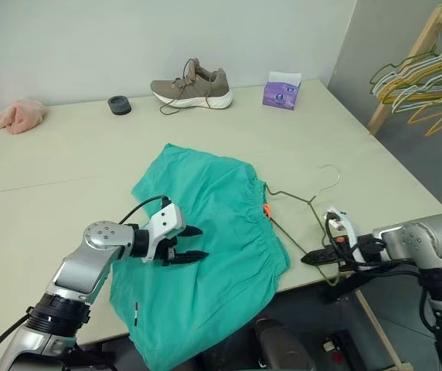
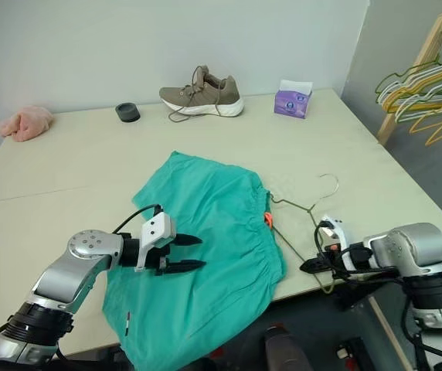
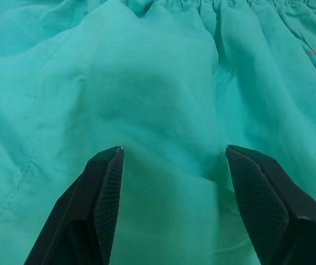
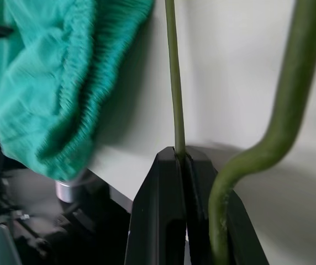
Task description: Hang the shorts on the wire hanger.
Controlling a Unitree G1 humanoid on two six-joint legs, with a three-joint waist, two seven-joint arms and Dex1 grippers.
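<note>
A: What's on the left?
B: The left gripper (image 1: 192,243) hovers over the teal shorts (image 1: 213,232) spread on the table (image 1: 66,162), fingers parted and holding nothing.
A: And further right?
B: The wire hanger (image 1: 298,224) lies beside the waistband; the right gripper (image 1: 307,259) pinches its wire at the table's edge.
</note>
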